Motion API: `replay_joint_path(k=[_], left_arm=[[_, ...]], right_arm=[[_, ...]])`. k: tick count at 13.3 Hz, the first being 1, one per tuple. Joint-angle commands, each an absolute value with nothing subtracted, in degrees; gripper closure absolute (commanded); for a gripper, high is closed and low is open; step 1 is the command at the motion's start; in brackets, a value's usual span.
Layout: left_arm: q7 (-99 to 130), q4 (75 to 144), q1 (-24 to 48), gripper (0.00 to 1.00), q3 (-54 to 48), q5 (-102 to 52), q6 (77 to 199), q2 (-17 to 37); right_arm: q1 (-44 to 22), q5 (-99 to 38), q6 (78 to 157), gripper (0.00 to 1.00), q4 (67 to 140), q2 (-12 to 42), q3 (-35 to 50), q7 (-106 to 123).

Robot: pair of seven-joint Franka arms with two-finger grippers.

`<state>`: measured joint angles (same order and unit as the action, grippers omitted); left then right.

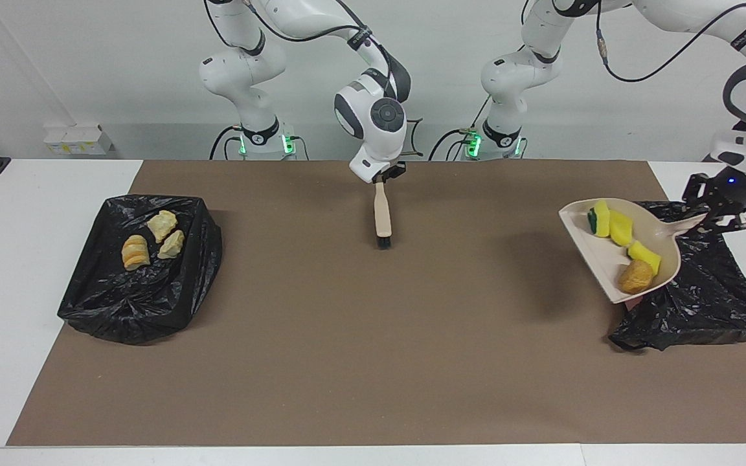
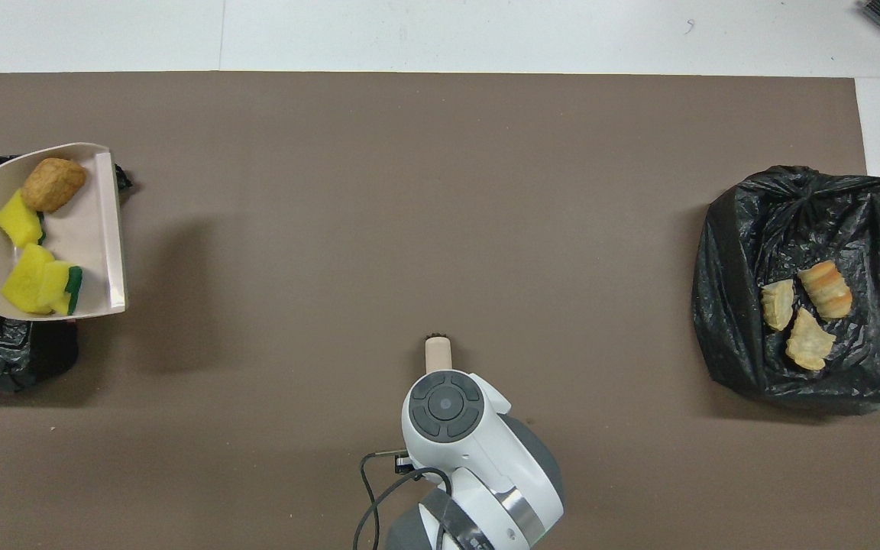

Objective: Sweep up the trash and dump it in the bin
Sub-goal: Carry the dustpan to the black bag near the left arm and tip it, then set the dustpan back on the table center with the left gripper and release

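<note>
Scene at the dumping step. The left gripper [image 1: 717, 217] is clamped on the handle of the beige dustpan [image 1: 590, 249], which it holds raised and tilted over the rim of the black-bagged bin [image 1: 703, 298] directly beneath it. In the pan, just inward of the gripper, lie three yellow sponge pieces [image 1: 619, 228] and one orange-brown nugget [image 1: 636, 277], the nugget lowest and nearest the pan's side wall. The right gripper [image 1: 383, 176], over the middle of the brown mat's back edge, is closed around the handle of a small brush [image 1: 383, 217] that sticks out forward from it; this arm waits. Three tan bread lumps [image 1: 153, 239] already rest in a second black-bagged bin [image 1: 140, 298] at the right arm's end of the table, well apart from both grippers. For a clean dump, the open lip of the pan should probably be brought fully over the bag's opening before the wrist rolls, since part of the pan appears to overhang the mat. A slow tilt toward the lip would likely let the light sponges slide rather than bounce out.
</note>
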<state>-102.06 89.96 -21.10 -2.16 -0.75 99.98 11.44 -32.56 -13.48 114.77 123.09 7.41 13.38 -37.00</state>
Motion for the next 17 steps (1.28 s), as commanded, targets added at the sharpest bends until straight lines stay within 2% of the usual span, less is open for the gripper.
replay_joint_path(k=[1,2,6,10,17], left_arm=[[-105.47,88.07,-25.82,1.0,-2.9,2.89,104.3,12.57],[-105.38,87.98,-26.45,1.0,-2.9,5.51,106.76,13.09],[-104.59,87.71,-25.76,1.0,-2.73,19.13,113.81,13.89],[-95.11,88.68,-21.98,1.0,-2.81,34.07,113.65,13.36],[-91.76,90.26,-18.81,1.0,-2.72,49.03,112.16,12.22]], right_arm=[[-32.52,-14.85,115.75,0.1,123.67,7.29,13.27,-37.18],[-32.52,-14.51,115.4,0.0,122.62,7.82,13.18,-37.35],[-28.23,-11.79,115.75,0.0,118.05,7.83,12.83,-37.0],[-23.74,-6.44,115.4,0.0,115.67,6.68,12.74,-36.13],[-9.16,1.21,116.19,0.0,108.82,7.12,12.92,-24.7]])
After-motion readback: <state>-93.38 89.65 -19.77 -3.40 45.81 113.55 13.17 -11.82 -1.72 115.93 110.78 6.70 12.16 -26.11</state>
